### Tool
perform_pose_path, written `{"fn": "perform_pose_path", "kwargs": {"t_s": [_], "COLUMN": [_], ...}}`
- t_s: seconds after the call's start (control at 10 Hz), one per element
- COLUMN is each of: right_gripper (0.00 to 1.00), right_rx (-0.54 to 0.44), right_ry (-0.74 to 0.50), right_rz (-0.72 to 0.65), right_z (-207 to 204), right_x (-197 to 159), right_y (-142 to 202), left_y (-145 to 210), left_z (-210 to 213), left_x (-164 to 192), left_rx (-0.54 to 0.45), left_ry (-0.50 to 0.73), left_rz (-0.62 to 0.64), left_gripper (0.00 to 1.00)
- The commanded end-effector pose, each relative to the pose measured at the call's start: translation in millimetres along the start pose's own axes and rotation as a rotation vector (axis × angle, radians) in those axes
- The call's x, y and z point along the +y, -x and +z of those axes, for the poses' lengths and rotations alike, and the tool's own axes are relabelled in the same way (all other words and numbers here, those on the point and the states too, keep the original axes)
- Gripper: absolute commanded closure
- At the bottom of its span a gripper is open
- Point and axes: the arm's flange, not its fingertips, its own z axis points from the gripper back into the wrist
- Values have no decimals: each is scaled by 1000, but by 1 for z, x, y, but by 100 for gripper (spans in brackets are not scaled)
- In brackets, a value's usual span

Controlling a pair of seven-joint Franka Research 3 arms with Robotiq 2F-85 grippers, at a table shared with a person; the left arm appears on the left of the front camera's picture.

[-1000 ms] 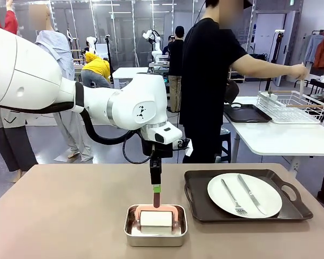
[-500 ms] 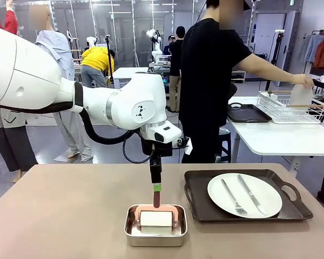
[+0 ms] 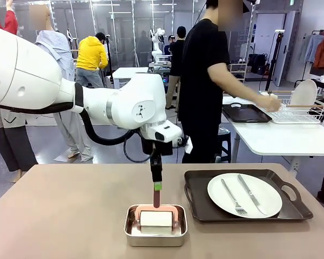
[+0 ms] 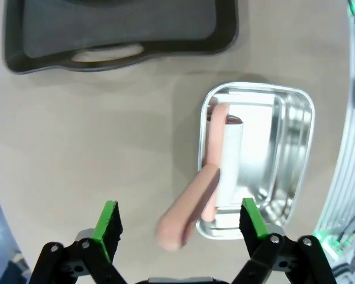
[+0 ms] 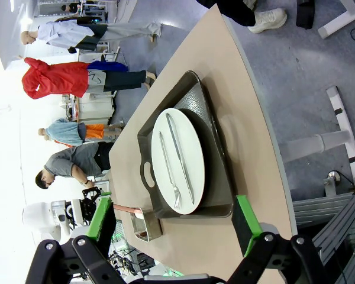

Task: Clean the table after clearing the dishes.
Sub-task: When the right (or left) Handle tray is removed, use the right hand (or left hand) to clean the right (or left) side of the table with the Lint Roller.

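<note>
Starting at the left: your left hand (image 3: 157, 186) has barely budged in the last second. It hangs straight over the pan (image 3: 130, 233) at 6 o'clock on the tabletop (image 3: 65, 216). The wrist view shows it released and wide open. The roller's (image 3: 156, 218) pink handle (image 3: 156, 200) pokes up between the jaws, but nothing's gripped. I can't tell if a pad is brushing the handle tip. So my guess is you're starting to pull away and leaving the roller in the pan.

At 3 o'clock from the pan, the tray (image 3: 197, 202) sits where it was. Its plate (image 3: 267, 202), fork (image 3: 233, 198) and knife (image 3: 252, 194) are on it untouched. That set isn't cleared.

Your right hand (image 5: 173, 207) is released too and empty. It's looking down at that tray from off the tabletop's edge.

The real change is at 2 o'clock. A second ago the person was lowering a plate into the rack (image 3: 291, 110) on the white table (image 3: 281, 137). Now that racked plate (image 3: 303, 93) stands on edge in it. Their hand (image 3: 270, 102) has dropped to the rack's near corner, beside the empty tray (image 3: 245, 113).

So one set looks done and one is left. I'd hold off rolling the right half until that tray goes, or you'll bump it.
</note>
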Motion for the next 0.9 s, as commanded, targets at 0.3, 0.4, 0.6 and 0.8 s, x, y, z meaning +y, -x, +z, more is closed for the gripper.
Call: {"fn": "perform_pose_path", "kwargs": {"t_s": [0.3,0.4,0.6,0.8], "right_gripper": [0,0,0,0], "right_rx": [-3,-3,-3,-3], "right_ry": [-3,-3,-3,-3], "right_rz": [1,1,1,1], "right_z": [1,1,1,1], "right_x": [2,2,2,2], "right_y": [1,1,1,1], "left_y": [234,305,461,578], "left_z": [159,168,164,123], "left_x": [127,130,97,41], "left_rx": [-648,-758,-1005,-1182], "left_ry": [317,342,395,458], "left_rz": [934,1104,1398,1640], "left_gripper": [0,0,0,0]}}
